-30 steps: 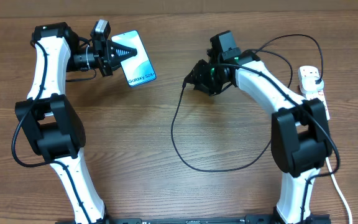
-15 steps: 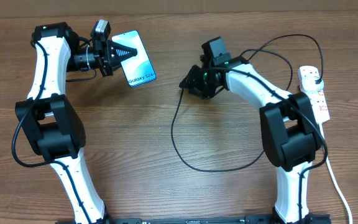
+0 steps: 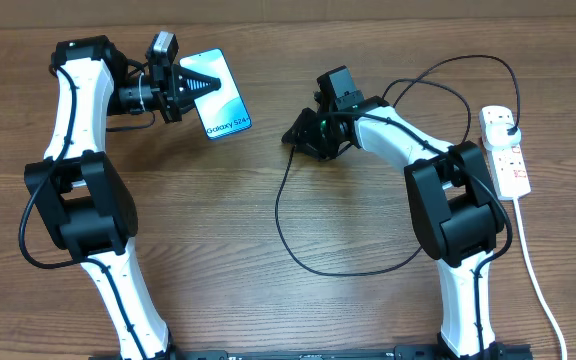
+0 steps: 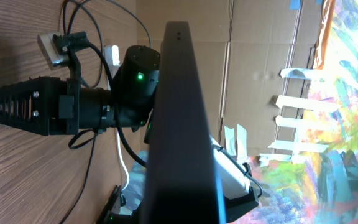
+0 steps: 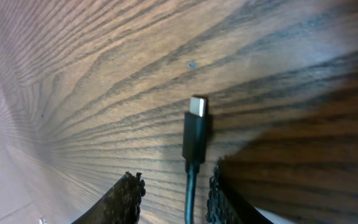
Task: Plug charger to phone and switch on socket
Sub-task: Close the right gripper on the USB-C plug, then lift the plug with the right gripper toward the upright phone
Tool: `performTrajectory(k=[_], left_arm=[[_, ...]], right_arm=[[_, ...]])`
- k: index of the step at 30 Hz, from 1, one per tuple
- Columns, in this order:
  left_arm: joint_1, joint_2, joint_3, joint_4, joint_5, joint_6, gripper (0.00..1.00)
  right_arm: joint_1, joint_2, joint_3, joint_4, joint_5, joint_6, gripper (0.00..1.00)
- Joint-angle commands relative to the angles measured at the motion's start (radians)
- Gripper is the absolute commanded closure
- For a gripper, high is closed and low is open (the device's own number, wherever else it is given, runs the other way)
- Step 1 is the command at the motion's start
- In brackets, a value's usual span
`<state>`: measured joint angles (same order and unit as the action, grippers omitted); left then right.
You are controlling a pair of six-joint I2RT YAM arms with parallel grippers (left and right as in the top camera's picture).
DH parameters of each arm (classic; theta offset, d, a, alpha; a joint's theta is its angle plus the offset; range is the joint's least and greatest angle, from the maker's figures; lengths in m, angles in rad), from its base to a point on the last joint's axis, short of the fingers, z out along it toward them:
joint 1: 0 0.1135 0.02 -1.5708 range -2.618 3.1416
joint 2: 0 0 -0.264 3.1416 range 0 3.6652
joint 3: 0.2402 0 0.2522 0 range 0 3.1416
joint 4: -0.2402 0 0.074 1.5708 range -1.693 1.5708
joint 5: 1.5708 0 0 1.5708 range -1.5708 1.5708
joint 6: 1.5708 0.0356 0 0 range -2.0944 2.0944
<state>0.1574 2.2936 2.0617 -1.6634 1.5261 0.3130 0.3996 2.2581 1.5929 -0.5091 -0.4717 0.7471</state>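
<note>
Phone point(image 3: 218, 95): slim, black-edged, with a pale turquoise screen marked "Galaxy S24"; at the table's point(image 3: 268, 300) far left, clamped in the left gripper point(image 3: 193, 85).
Phone axis: far-left to near-right, with the text end nearer the right arm.
Charger point(image 3: 278, 215): thin black cable looping from the socket point(image 3: 504, 155) to the right gripper point(image 3: 293, 135), which is closing on it behind the connector.
Left wrist only: the phone seen edge-on as a dark bar point(image 4: 179, 124).
Right wrist only: the connector point(image 5: 196, 127) has a metal tip and projects beyond the fingers point(image 5: 129, 196).
Connector heading: towards the table's far edge.
</note>
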Motion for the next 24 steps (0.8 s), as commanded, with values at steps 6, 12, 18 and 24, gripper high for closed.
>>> performTrajectory(k=[6,12,18,24], left_arm=[[-0.002,-0.012,0.012,0.000,0.034,-0.003,0.96],[-0.010,-0.012,0.012,0.000,-0.010,-0.003,0.96],[-0.034,-0.012,0.012,0.001,-0.018,0.003,0.95],[-0.064,-0.012,0.012,0.023,-0.095,0.005,0.96]], right_arm=[[0.005,0.062,0.011,0.026,0.023,0.016,0.71],[0.005,0.062,0.011,0.037,0.026,0.004,0.87],[-0.010,0.062,0.011,0.036,-0.035,-0.031,0.93],[-0.081,0.054,0.013,0.025,-0.349,-0.230,0.96]])
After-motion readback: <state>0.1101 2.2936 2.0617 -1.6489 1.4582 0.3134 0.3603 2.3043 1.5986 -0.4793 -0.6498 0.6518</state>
